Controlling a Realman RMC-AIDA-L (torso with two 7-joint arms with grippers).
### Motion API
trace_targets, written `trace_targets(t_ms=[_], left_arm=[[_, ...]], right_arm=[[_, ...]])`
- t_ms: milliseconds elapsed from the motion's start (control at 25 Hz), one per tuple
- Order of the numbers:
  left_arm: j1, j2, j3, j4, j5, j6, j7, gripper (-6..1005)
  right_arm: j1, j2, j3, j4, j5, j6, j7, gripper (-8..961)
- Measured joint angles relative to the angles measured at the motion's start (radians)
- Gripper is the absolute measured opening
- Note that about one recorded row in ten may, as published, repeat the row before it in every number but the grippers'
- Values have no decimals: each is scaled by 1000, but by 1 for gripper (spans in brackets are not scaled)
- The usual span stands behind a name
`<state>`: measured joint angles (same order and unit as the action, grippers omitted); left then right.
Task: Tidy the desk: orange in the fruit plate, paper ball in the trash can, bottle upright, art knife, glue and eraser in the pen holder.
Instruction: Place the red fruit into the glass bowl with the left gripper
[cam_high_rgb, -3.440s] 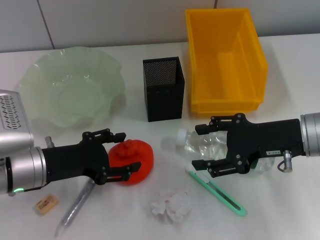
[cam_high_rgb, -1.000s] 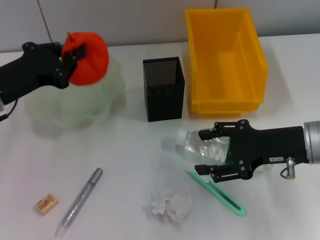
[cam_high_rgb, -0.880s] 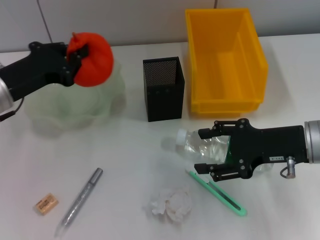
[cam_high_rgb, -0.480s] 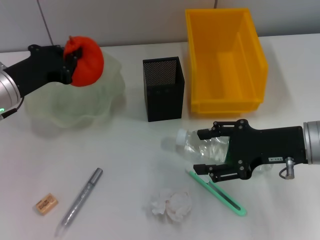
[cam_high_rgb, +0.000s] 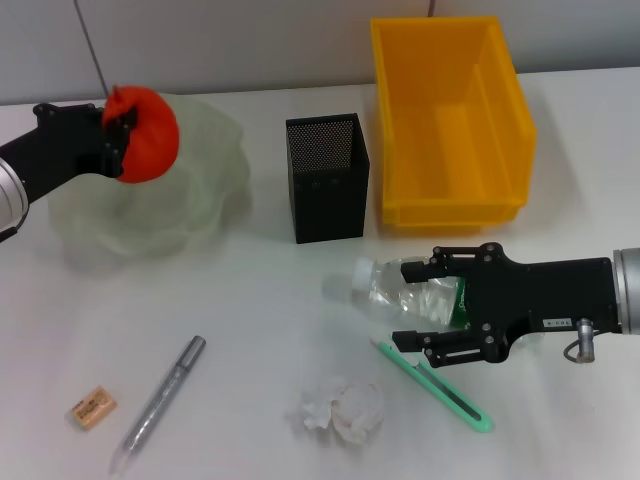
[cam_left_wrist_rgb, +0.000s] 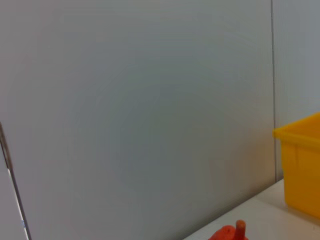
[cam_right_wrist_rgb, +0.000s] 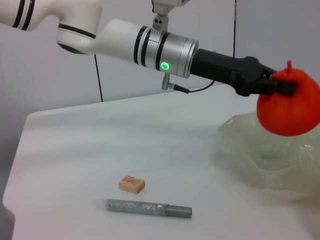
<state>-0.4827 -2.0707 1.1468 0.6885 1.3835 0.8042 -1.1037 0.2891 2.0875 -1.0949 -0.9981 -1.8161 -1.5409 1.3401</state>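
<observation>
My left gripper (cam_high_rgb: 122, 140) is shut on the orange (cam_high_rgb: 143, 148) and holds it above the left part of the pale green fruit plate (cam_high_rgb: 205, 190). The right wrist view shows the orange (cam_right_wrist_rgb: 290, 107) a little above the plate (cam_right_wrist_rgb: 260, 150). My right gripper (cam_high_rgb: 410, 305) is open, its fingers above the clear bottle (cam_high_rgb: 395, 290), which lies on its side. The green art knife (cam_high_rgb: 435, 385) lies just in front of it. The paper ball (cam_high_rgb: 343, 408), silver glue stick (cam_high_rgb: 160, 402) and eraser (cam_high_rgb: 92, 408) lie near the front edge.
The black mesh pen holder (cam_high_rgb: 327, 178) stands mid-table. The yellow bin (cam_high_rgb: 450, 120) stands to its right at the back. A wall runs behind the table.
My left gripper lifted the orange from the table to above the plate, then shifted it left and slightly down. My right gripper stayed above the bottle, drifting slightly right and down.
</observation>
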Motion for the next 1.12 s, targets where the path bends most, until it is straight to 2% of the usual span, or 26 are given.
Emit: trace_targets(t_ms=[640,1120], left_arm=[[-11,-6,30,-27,-18,-23,90,140],[-12,-5,35,-20,-49,-21,91,490]], right_arm=[[-5,-1,0,-10,36,-28,4,786],[-19,-3,1,-10,37,-28,6,787]])
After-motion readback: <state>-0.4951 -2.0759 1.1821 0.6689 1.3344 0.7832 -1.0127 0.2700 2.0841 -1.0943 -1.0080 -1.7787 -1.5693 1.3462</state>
